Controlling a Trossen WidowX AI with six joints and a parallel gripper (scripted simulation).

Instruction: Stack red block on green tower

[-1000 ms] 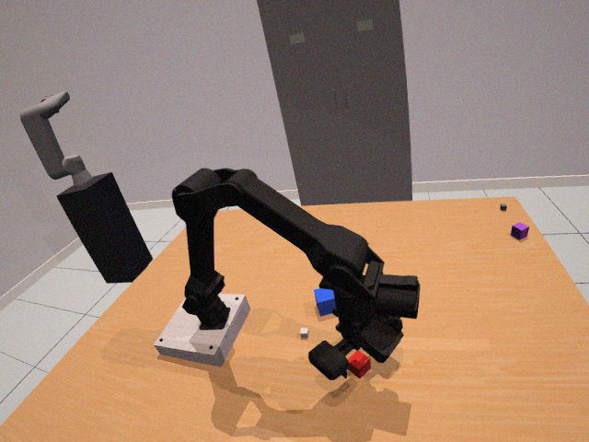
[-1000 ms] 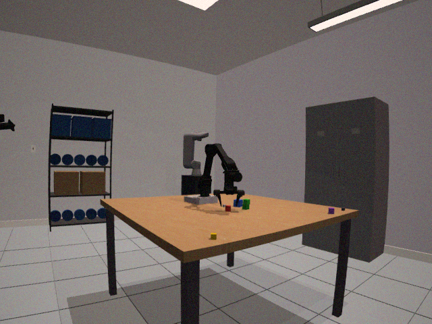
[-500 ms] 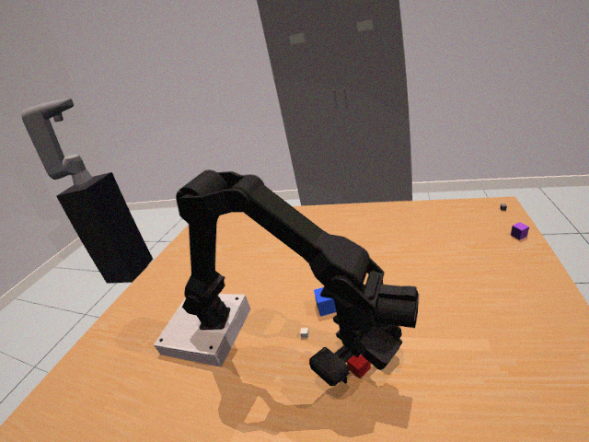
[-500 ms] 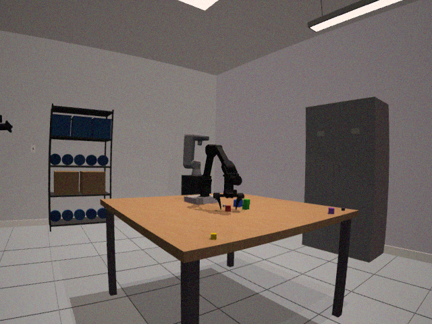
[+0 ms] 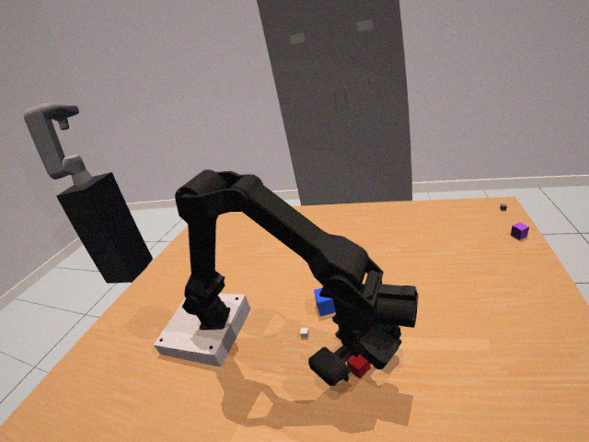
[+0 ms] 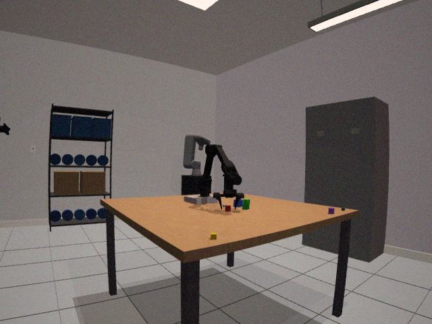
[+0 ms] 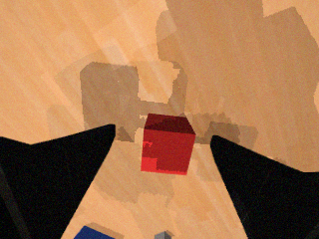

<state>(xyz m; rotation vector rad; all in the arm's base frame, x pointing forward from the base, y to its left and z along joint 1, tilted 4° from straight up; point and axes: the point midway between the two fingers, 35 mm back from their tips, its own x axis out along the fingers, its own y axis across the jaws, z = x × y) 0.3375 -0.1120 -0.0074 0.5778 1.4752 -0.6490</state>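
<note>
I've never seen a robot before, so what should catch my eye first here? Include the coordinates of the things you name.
The big black arm (image 5: 281, 223) (image 6: 223, 158) arching over the wooden table. Below it, a bright red block (image 5: 359, 366) (image 6: 227, 208) (image 7: 166, 151) sits between the open gripper's (image 5: 354, 368) (image 6: 228, 208) (image 7: 162, 130) fingers, with gaps either side.

top and exterior sharing the tabletop
</note>
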